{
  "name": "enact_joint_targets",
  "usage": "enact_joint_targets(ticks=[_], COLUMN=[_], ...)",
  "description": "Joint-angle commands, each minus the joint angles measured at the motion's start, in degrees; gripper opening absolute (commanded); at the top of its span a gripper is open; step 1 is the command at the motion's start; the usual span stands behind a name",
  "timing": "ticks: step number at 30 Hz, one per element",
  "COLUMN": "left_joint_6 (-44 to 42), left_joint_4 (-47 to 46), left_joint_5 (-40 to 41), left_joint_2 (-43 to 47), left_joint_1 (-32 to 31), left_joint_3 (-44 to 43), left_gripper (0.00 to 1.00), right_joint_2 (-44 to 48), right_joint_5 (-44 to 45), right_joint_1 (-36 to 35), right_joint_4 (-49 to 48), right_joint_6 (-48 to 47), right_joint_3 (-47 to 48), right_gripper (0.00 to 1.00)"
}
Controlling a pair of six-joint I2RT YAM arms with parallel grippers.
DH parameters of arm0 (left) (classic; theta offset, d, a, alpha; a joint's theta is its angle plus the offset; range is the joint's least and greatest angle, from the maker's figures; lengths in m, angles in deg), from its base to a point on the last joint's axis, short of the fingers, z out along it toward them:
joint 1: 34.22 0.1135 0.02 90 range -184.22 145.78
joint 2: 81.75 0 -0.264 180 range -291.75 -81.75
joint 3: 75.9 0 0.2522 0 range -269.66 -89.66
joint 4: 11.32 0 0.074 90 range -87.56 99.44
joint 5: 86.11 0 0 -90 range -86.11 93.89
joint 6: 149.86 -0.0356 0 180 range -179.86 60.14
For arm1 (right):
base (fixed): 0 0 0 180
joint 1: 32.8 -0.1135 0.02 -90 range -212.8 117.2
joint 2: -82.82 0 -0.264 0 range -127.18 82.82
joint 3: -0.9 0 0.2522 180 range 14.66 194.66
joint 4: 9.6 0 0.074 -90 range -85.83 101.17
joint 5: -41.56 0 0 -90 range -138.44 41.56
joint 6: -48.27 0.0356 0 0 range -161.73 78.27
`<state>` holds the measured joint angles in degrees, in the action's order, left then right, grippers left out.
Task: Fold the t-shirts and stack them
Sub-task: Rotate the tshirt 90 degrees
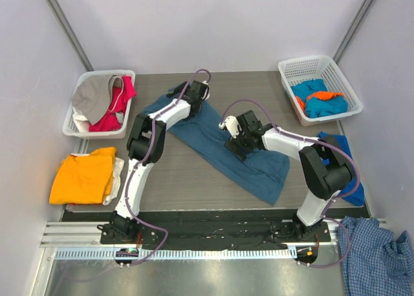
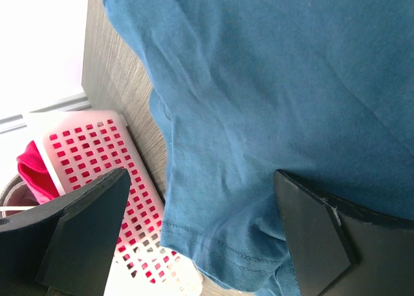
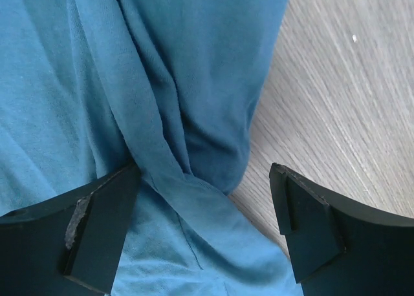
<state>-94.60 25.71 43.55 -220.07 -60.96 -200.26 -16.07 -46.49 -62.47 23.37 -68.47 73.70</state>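
A large dark teal-blue t-shirt (image 1: 259, 170) lies spread diagonally across the middle of the table. My left gripper (image 1: 196, 95) hovers open over its far-left end. In the left wrist view the hemmed sleeve edge (image 2: 213, 244) sits between the wide-apart jaws of that gripper (image 2: 200, 199), with nothing pinched. My right gripper (image 1: 236, 141) is low over the shirt's middle. Its jaws (image 3: 204, 179) stand open astride a twisted fold of the fabric (image 3: 168, 167) at the shirt's edge. One finger (image 3: 97, 225) rests on cloth; the other is over bare wood. A folded orange t-shirt (image 1: 84, 174) lies far left.
A white mesh basket (image 1: 103, 73) at back left holds grey and red clothes; it shows beside the sleeve (image 2: 97, 147). Another basket (image 1: 291, 70) at back right holds turquoise and orange clothes. A blue garment (image 1: 346, 150) lies under the right arm. A checked shirt (image 1: 378, 254) lies at front right.
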Motion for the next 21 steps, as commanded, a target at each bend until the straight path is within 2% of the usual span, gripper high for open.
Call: enact_joint_targets(ticks=[1,13,21], left_joint_6=[2.04,1.96,0.20], left_joint_4=[4.68,3.98,3.54], left_joint_5=[-3.36,-3.27,-3.36], left_joint_2=[-3.80,-6.17,-10.38], left_joint_1=[-0.68,-1.65,-3.40], left_joint_3=[-2.24,-5.05,-13.05], left_gripper=[1.00,1.00,1.00], right_joint_2=[0.72,3.43,6.96], right_joint_5=[-1.25,-3.36,-3.45], right_joint_1=[-1.09,-3.64,-8.91], right_joint_4=[-1.09,0.92,4.70], right_joint_6=[-0.42,0.99,3.54], right_joint_3=[-3.14,-7.37,-5.96], right_gripper=[0.92,0.92,0.92])
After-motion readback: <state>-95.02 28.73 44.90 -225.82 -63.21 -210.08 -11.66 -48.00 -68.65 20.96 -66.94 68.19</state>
